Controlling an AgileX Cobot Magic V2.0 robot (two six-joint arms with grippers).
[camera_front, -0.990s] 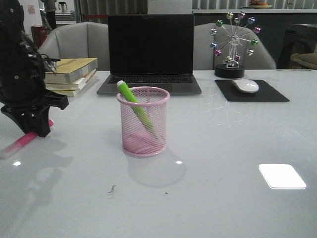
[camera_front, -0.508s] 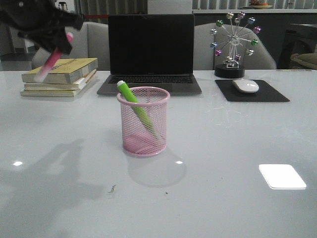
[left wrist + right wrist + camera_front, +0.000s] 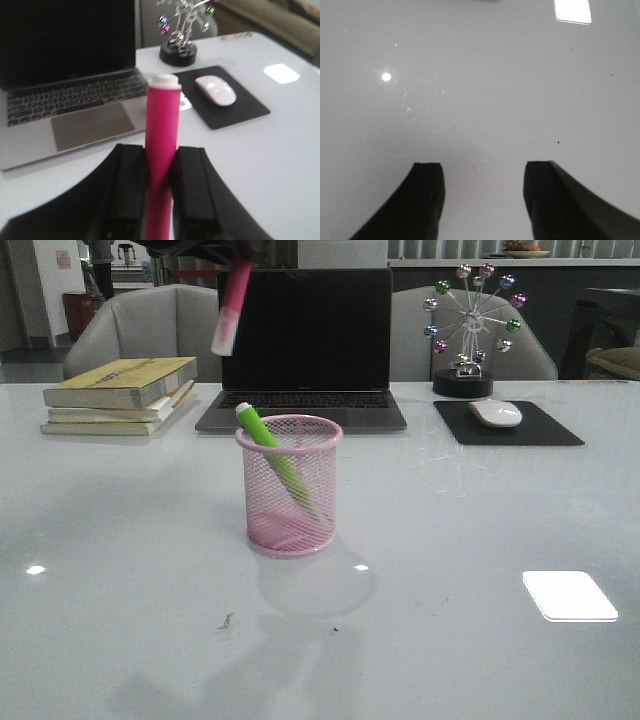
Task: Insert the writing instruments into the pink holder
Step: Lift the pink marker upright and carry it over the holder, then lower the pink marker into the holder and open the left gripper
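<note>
The pink wire-mesh holder (image 3: 290, 486) stands mid-table with the green marker (image 3: 268, 448) leaning inside it, its whitish end poking over the left rim. The hot pink marker (image 3: 231, 308) hangs high above the table, up and left of the holder, whitish end down. My left gripper (image 3: 161, 155) is shut on this pink marker (image 3: 161, 125); in the front view only a dark part of it shows at the top edge. My right gripper (image 3: 484, 170) is open over bare table and is out of the front view.
A laptop (image 3: 303, 350) sits behind the holder, a stack of books (image 3: 122, 392) at back left. A mouse (image 3: 496, 413) on a black pad (image 3: 508, 424) and a ball ornament (image 3: 466, 325) stand at back right.
My left gripper has lifted the pink marker off the table at the left and carried it up and rightward, now high above the laptop's left edge. The holder and green marker have not moved.
</note>
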